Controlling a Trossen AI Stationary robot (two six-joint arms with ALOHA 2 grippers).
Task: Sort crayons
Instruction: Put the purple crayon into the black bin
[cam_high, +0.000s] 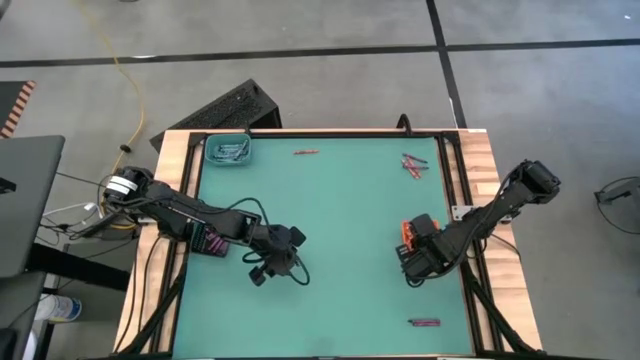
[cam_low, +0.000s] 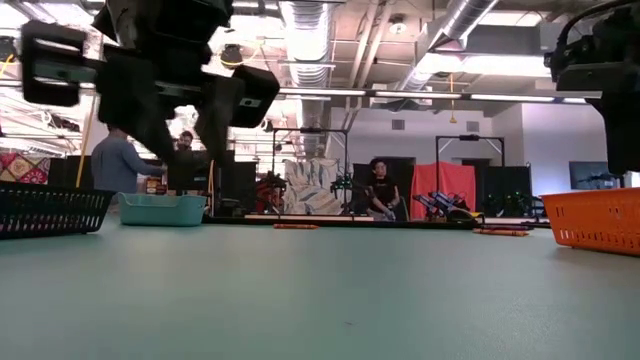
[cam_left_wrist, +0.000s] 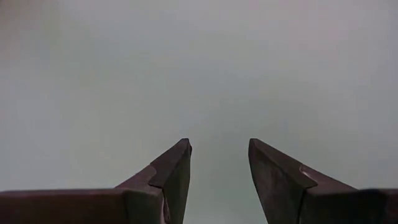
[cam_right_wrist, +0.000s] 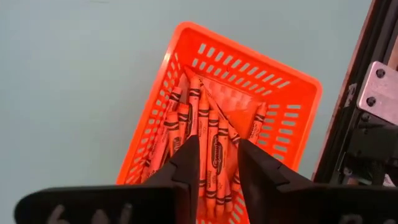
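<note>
My right gripper (cam_right_wrist: 219, 148) stands open, pointing down over the orange tray (cam_right_wrist: 292, 93) at the table's right side. Several orange-red crayons (cam_right_wrist: 214, 155) lie side by side in that tray, right below the fingers, and none is between them. My left gripper (cam_left_wrist: 219, 144) is open over bare green table near the middle left (cam_high: 272, 268), with nothing between its fingers. Loose crayons lie flat on the table: one orange-red at the far edge (cam_high: 305, 152), a few at the far right (cam_high: 415, 165), and one near the front right (cam_high: 424, 322).
A teal tray (cam_high: 230, 150) stands at the far left corner, and a black tray (cam_high: 213, 240) holding purple crayons stands under the left arm. A dark frame rail (cam_right_wrist: 348, 124) runs close beside the orange tray. People stand in the room beyond the table.
</note>
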